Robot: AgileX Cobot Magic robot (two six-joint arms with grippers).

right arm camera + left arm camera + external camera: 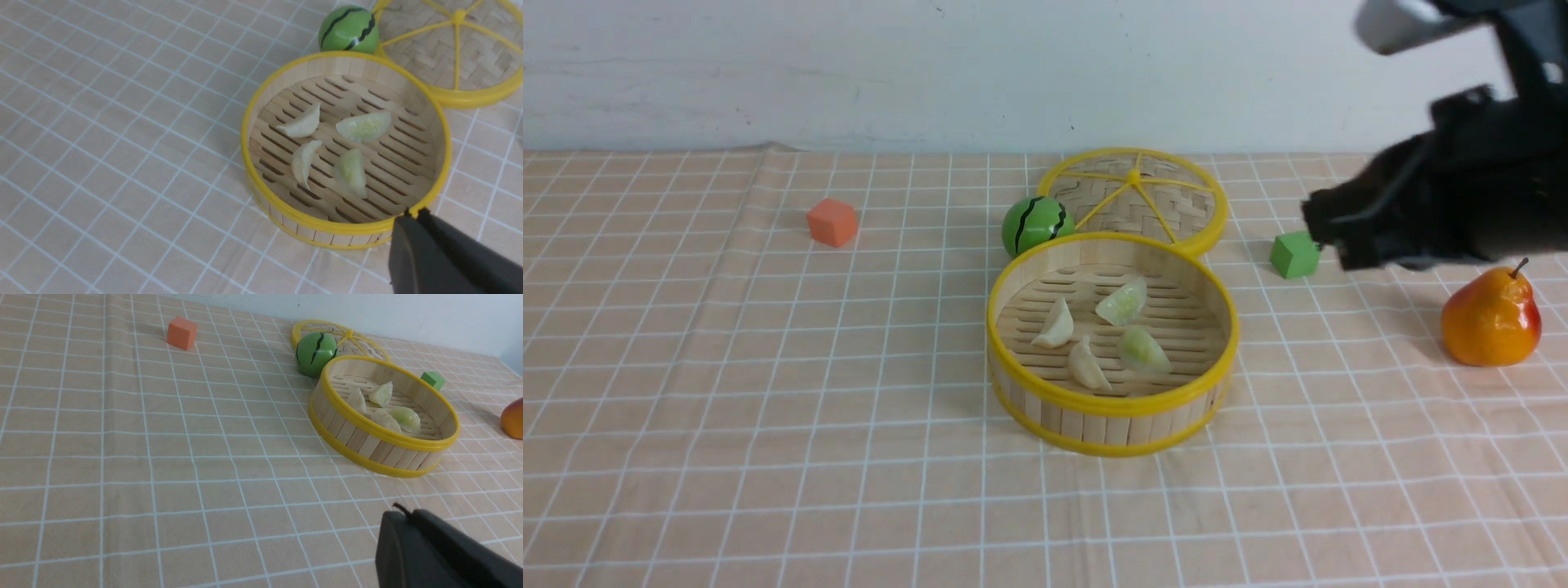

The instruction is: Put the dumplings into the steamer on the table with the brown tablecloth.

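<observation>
The round bamboo steamer (1111, 412) with yellow rims stands mid-table on the brown tablecloth (727, 367). Several pale dumplings (1055, 325) lie on its slatted floor, two cream and two greenish (363, 126). My right gripper (1327, 237) hangs blurred above the cloth, right of the steamer, shut with nothing in it; in its wrist view the gripper (410, 216) shows just outside the steamer's rim (327, 223). My left gripper (402, 514) is shut and empty, over bare cloth well away from the steamer (367, 445). It is outside the front view.
A flat woven lid (1168, 204) with yellow spokes lies behind the steamer, touching it. A green striped ball (1033, 224) sits beside the lid. An orange cube (832, 222) is far left, a green cube (1294, 255) right, and a pear (1491, 318) further right.
</observation>
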